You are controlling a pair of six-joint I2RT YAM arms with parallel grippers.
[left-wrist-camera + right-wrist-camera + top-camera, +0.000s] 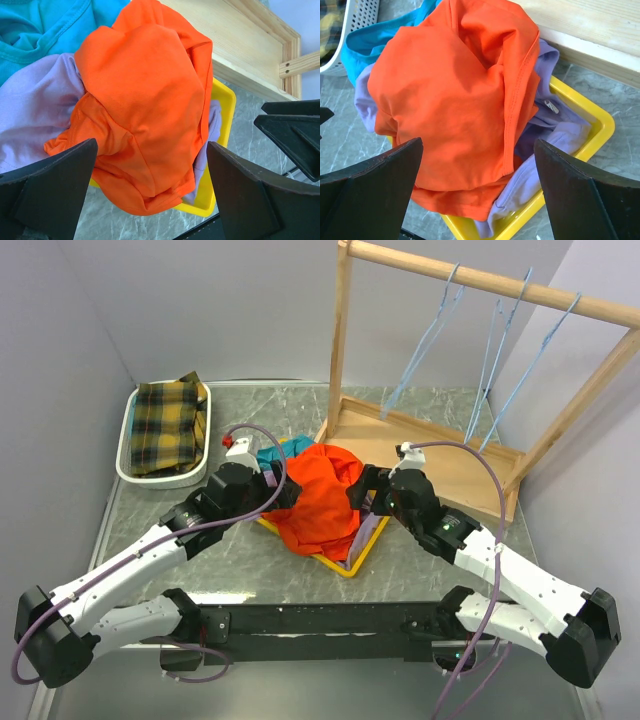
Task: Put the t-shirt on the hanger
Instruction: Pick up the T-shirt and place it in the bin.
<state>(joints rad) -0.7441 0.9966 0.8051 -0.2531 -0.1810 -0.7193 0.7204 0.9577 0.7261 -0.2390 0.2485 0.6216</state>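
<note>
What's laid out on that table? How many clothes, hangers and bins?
Clothes: 4 (orange t-shirt, purple garment, teal garment, plaid cloth)
Hangers: 3
Bins: 2 (yellow tray, white basket)
Total: 9

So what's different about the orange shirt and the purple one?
The orange t-shirt is bright orange-red; the purple garment is pale lilac. The orange t-shirt lies on top, mostly showing; the purple garment sits underneath, peeking out at the edges. Both are crumpled cloth in the yellow tray.
</note>
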